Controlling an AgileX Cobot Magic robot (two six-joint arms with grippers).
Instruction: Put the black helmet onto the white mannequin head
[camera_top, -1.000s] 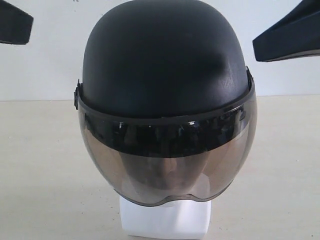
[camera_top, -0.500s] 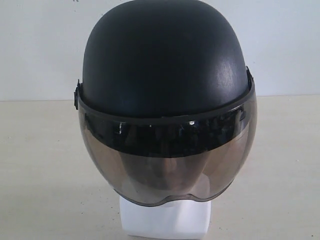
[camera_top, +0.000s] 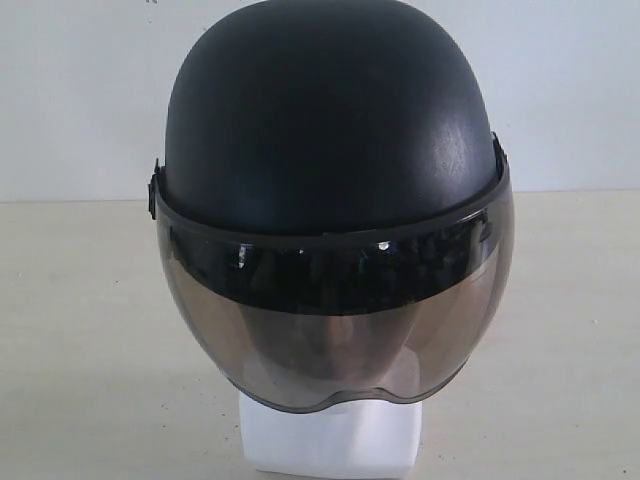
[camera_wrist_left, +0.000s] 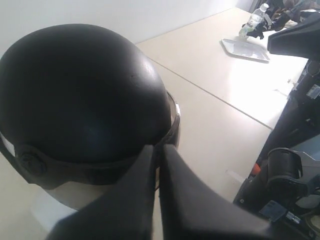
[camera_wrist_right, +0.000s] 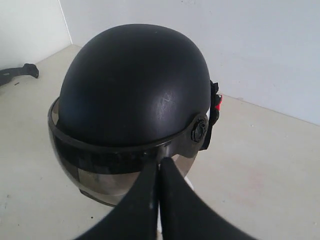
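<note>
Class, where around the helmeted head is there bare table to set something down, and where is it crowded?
Bare table lies either side of the black helmet on the white mannequin head, back to the wall. Crowded: around the tray and bottle past the seam.

The black helmet (camera_top: 330, 120) hides the top of the white mannequin head (camera_top: 345, 435). The face is only a dim shape behind the helmet's dark visor (camera_top: 335, 330). Below the helmet, the neck block (camera_top: 300, 450) runs off the picture's edge, and the helmet's own top is cut off too. Far from the helmet, a bottle (camera_wrist_left: 253, 21) on the worktop (camera_wrist_left: 215, 115) is too tiny to make out.
</note>
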